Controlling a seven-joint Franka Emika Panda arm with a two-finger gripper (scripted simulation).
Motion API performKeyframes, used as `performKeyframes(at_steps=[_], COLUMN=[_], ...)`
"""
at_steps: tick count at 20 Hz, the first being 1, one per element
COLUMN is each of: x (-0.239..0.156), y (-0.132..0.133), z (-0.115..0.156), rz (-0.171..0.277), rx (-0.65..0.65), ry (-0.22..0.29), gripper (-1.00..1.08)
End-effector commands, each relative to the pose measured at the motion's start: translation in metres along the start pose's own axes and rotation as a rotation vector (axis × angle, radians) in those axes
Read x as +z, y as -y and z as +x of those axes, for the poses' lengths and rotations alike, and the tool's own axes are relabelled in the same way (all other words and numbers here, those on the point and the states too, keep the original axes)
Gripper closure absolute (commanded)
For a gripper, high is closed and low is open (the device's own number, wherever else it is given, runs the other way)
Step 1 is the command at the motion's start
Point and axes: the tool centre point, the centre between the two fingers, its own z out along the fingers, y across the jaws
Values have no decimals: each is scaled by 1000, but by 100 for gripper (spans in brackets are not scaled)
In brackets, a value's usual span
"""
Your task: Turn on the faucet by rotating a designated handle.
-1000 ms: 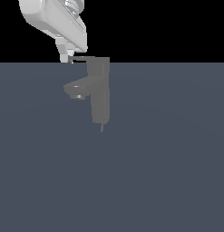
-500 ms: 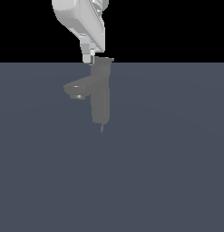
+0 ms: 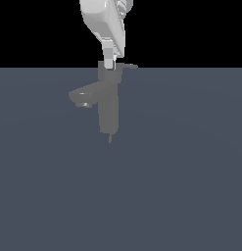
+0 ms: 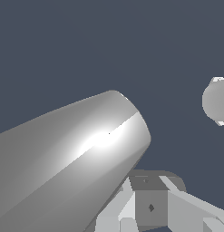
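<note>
The grey faucet stands upright on the dark floor, its stubby spout pointing to the exterior view's left. On top, the thin handle points to the exterior view's right from the blocky cap. My gripper hangs straight down from above with its fingers together, the tips touching the cap at the handle's root and holding nothing. In the wrist view a large rounded grey faucet part fills the picture; I cannot tell which part it is.
The flat dark blue-grey floor stretches all around the faucet. A thin short pin sticks out below the column's base. A small round grey shape shows in the wrist view.
My gripper swept from the exterior view's left across the faucet top to the right. The handle, which pointed left a second ago, now points right.
</note>
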Motion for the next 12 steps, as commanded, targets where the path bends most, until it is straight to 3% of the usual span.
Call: performKeyframes(at_steps=[1, 12], x=[-1, -2], y=[12, 42], z=[16, 54], rz=[8, 10], rx=[16, 27], ry=[3, 5], gripper=[108, 108])
